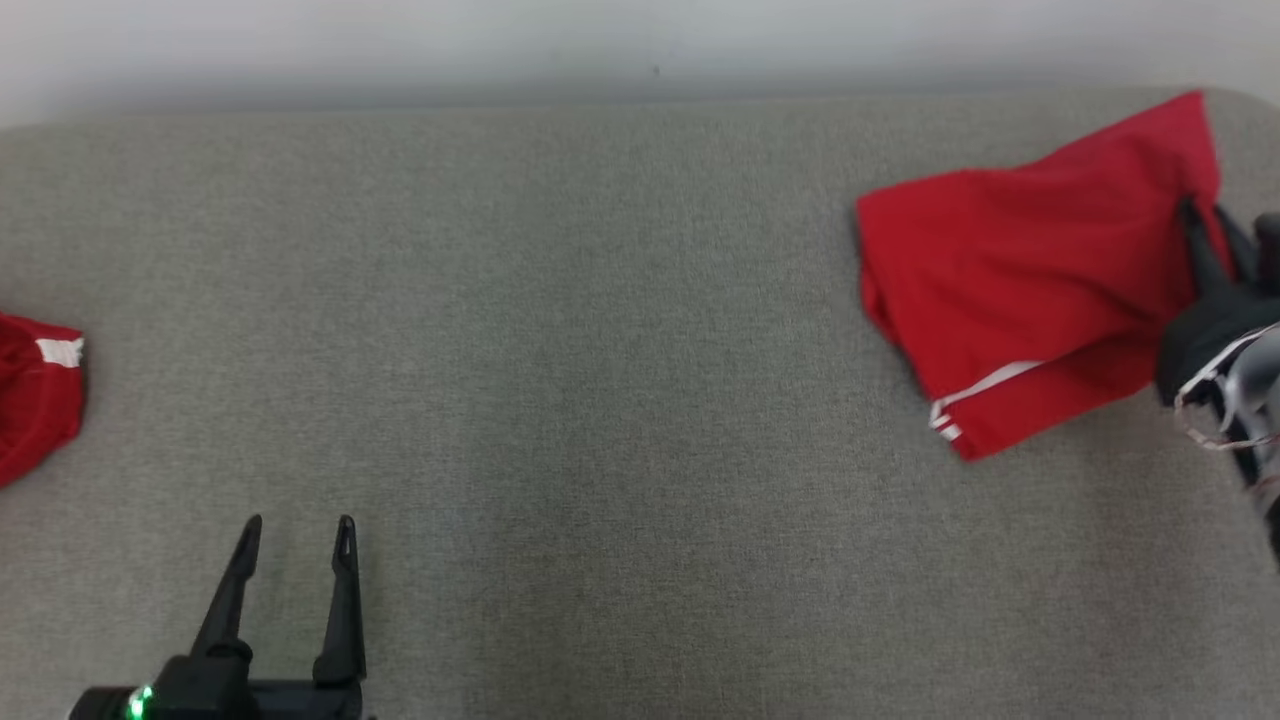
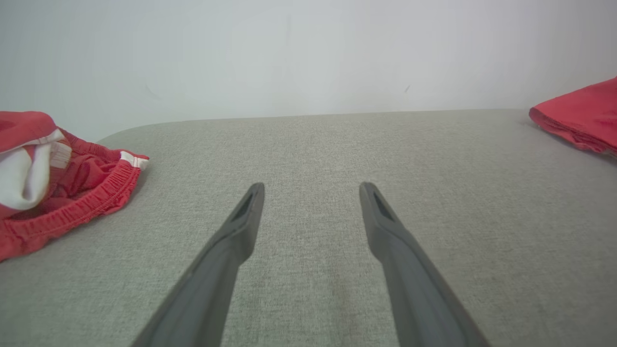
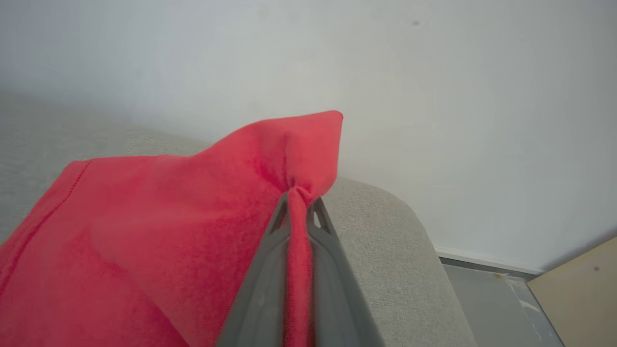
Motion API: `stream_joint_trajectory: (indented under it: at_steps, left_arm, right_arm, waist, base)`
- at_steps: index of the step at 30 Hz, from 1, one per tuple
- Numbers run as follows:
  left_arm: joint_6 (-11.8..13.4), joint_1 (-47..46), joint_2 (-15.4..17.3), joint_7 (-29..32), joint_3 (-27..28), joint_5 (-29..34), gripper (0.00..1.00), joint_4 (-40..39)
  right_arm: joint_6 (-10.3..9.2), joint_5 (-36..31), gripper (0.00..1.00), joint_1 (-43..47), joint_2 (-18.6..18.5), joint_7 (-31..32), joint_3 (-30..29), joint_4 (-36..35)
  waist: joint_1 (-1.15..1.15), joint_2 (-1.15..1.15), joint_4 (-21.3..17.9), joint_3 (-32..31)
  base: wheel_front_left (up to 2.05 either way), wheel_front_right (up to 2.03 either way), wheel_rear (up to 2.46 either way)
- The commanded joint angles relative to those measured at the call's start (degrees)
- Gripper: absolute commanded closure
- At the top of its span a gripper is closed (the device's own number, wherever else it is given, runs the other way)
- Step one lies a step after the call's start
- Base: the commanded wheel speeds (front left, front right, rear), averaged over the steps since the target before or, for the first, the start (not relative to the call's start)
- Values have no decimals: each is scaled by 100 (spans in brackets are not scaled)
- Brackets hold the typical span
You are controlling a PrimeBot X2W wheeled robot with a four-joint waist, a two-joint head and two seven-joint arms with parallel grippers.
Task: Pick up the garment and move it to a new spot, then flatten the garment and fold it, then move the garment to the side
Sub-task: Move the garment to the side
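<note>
The garment [image 1: 1010,290] is red with a white stripe, folded, and lies at the far right of the grey padded surface [image 1: 600,350]. My right gripper [image 1: 1205,225] is shut on its far right corner and lifts that corner a little. In the right wrist view the red cloth [image 3: 193,231] is pinched between the two fingers [image 3: 260,284] and bunches at the gripper [image 3: 300,202]. My left gripper [image 1: 297,535] stands open over bare surface at the lower left, with nothing between its fingers [image 2: 226,250]. The garment's edge [image 2: 578,118] shows at the right of the left wrist view.
A second red piece with white trim [image 1: 35,395] lies crumpled at the left edge, also seen as a heap [image 2: 58,173] left of my left gripper. A pale wall [image 1: 640,40] runs behind the surface. Beyond the right end, floor [image 3: 491,299] and a tan panel [image 3: 578,289] show.
</note>
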Motion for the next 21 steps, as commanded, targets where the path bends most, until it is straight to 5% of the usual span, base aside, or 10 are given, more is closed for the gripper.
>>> stream_joint_trajectory:
  at_steps: [1,8,19,20,21]
  left_arm:
    - [-22,-116,38,-18,29,27,0,-57]
    - [-34,-273,146,-18,79,44,0,-186]
    - [-35,-373,257,-18,167,23,0,-247]
    - [-35,-383,252,-18,172,26,0,-244]
    - [-36,-394,246,-18,174,31,0,-242]
  right_arm:
    - [6,-52,100,-133,-151,-2,13,22]
    - [6,-206,100,-762,-644,-3,90,270]
    - [6,-433,100,-1233,-674,-2,74,596]
    - [6,-464,85,-1248,-673,-2,55,639]
    - [6,-496,51,-1261,-687,3,24,699]
  waist:
    - [-1,-1,-153,276]
    - [-1,-1,-252,602]
    - [-1,-1,-336,857]
    - [-1,-1,-339,863]
    - [-1,-1,-339,865]
  base:
    - [0,0,0]
    - [0,0,0]
    - [0,0,0]
    - [0,0,0]
    - [0,0,0]
